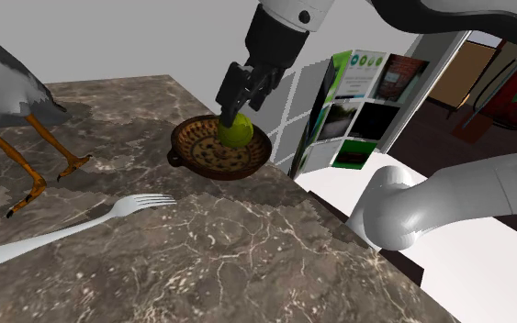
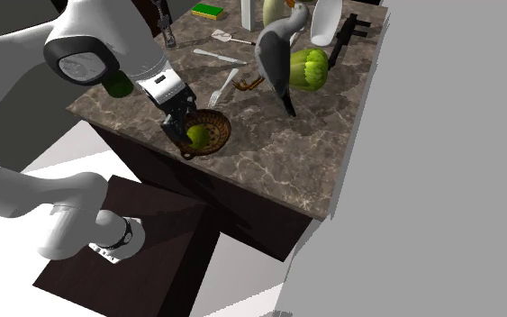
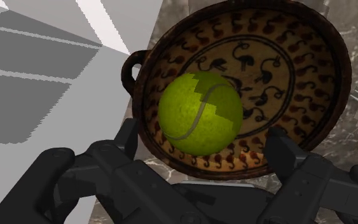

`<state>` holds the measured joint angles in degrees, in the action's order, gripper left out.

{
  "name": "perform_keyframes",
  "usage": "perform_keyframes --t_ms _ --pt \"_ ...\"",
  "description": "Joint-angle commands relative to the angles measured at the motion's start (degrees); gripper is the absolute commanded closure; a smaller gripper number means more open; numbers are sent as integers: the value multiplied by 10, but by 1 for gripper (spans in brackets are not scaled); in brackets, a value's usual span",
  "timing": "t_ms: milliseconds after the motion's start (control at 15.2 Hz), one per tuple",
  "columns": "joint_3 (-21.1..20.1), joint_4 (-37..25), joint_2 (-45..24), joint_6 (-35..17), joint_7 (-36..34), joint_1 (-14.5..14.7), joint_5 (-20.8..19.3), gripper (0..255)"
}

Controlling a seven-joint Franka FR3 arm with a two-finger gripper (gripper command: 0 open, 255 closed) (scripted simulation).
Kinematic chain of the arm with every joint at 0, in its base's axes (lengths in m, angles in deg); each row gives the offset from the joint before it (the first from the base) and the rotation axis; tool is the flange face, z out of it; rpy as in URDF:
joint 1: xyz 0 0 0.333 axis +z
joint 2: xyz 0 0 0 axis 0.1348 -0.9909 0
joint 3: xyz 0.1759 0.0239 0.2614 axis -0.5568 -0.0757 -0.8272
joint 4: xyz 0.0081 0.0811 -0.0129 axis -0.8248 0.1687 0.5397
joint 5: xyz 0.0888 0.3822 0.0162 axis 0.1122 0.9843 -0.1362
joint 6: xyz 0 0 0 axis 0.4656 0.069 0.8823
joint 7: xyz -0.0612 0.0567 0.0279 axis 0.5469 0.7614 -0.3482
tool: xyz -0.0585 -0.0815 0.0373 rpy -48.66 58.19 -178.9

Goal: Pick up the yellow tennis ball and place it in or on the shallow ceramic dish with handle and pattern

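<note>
The yellow-green tennis ball (image 1: 234,131) (image 2: 197,135) (image 3: 200,113) rests inside the shallow brown patterned dish (image 1: 192,151) (image 2: 221,125) (image 3: 311,57), which has a small loop handle (image 3: 133,67) and sits near the marble counter's edge. My black gripper (image 1: 232,114) (image 2: 180,124) (image 3: 203,135) hovers right over the ball. Its fingers (image 3: 128,130) stand apart on either side of the ball and do not touch it, so it is open.
A white fork (image 1: 109,213) lies on the counter in front of the dish. A grey bird figure (image 1: 8,83) (image 2: 278,54) stands at the shoulder view's left. A green round object (image 2: 307,67) and a sponge (image 2: 208,11) sit farther along the counter. The counter's edge (image 1: 288,179) runs just beyond the dish.
</note>
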<state>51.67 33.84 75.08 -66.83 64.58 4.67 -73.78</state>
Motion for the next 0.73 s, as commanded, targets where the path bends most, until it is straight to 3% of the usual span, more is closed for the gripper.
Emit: perform_keyframes --t_ms 0,264,660 --pt "0 0 0 0 0 0 0 0" --pt "8 -83 -12 71 -4 -3 -7 0" --pt "8 -83 -12 71 -4 -3 -7 0"
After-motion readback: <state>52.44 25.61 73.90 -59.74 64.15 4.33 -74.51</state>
